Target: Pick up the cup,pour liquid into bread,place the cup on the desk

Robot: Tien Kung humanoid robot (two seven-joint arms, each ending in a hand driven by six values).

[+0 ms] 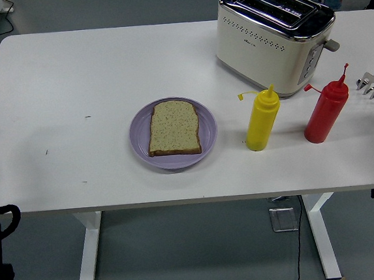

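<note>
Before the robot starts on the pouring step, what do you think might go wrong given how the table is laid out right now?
No cup is visible; only a yellow squeeze bottle and a red squeeze bottle, so the wrong one might be picked. Both stand upright close to the toaster, so a reach could tip one. The bread covers only part of its purple plate, so sauce may overshoot.
</note>
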